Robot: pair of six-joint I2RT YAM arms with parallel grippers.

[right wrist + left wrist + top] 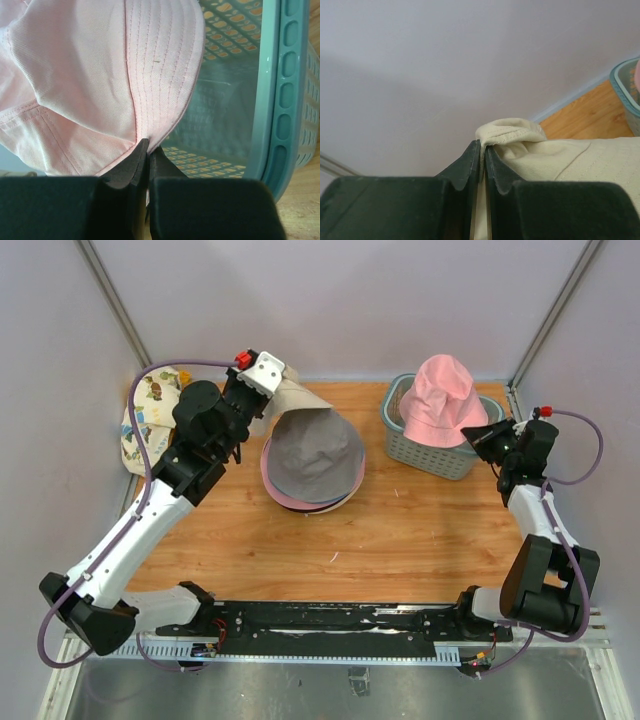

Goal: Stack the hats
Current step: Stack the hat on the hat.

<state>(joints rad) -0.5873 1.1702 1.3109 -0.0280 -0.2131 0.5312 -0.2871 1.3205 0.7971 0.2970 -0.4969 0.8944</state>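
Observation:
A grey hat (318,455) lies crown-up on top of a stack at the table's middle, with a pink brim (268,478) showing under it. A cream hat (303,397) (570,160) hangs from my left gripper (275,387) (484,145), which is shut on its brim at the back left; its lower part drapes against the grey hat. My right gripper (482,436) (148,145) is shut on the brim of a pink hat (440,400) (100,75), held over the basket (428,455) (280,100).
The grey-green slatted basket stands at the back right of the wooden table (400,530). A floral patterned cloth item (145,420) lies on the table's back left corner by the wall. Walls close in the back and both sides.

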